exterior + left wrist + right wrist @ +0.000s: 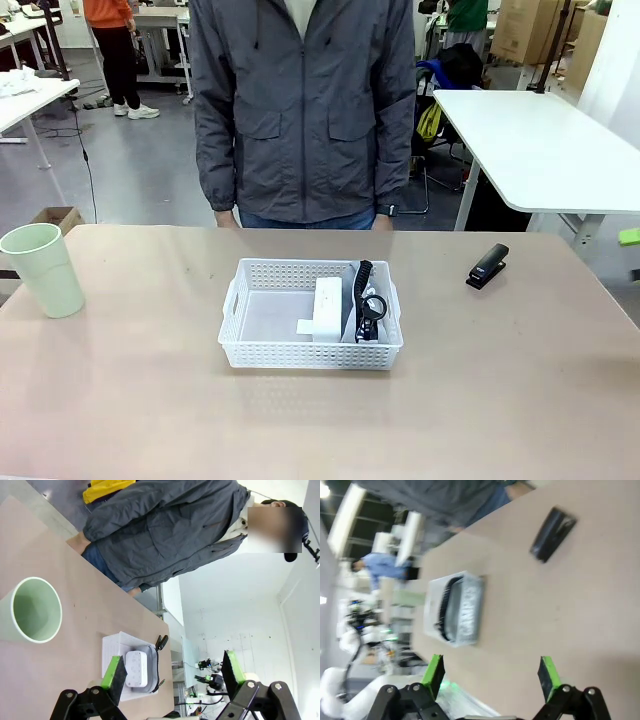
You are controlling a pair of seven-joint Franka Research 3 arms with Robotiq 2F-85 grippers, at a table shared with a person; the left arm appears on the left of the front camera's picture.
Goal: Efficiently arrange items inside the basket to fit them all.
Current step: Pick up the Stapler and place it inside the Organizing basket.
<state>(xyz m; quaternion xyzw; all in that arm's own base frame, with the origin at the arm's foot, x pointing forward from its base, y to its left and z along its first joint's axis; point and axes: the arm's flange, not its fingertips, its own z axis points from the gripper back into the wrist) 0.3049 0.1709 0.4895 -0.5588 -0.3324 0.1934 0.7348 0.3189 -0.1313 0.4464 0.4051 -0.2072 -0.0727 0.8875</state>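
The white lattice basket sits mid-table and holds the small white box standing beside the grey pouch, whose black strap shows along the right wall. A pale green cup stands at the table's left edge, and a black stapler lies at the right. In the left wrist view my left gripper hangs open above the table, with the cup and basket beyond it. My right gripper is open too, high over the table, with the basket and stapler ahead.
A person in a grey jacket stands at the far edge, hands down behind the table. A white table stands behind on the right. Bare tabletop surrounds the basket on all sides.
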